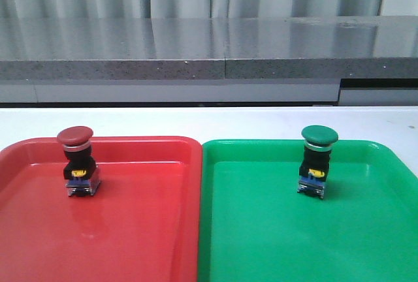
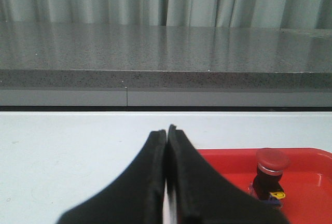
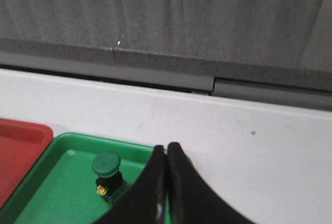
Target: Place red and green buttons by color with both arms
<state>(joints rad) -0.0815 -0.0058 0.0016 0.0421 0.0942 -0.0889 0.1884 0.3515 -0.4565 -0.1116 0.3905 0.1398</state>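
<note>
Red button [image 1: 76,159] upright in red tray [image 1: 150,230] (green button [image 1: 317,159] likewise).

A dark red cap is seen on the red button [image 1: 78,160] and a green cap on the green button [image 1: 316,160]; black bodies and yellow tabs are shown on both. The trays are coloured red [image 1: 144,230] and green [image 1: 274,230], the table white [image 1: 196,122], the ledge speckled grey [image 1: 196,50]
</note>
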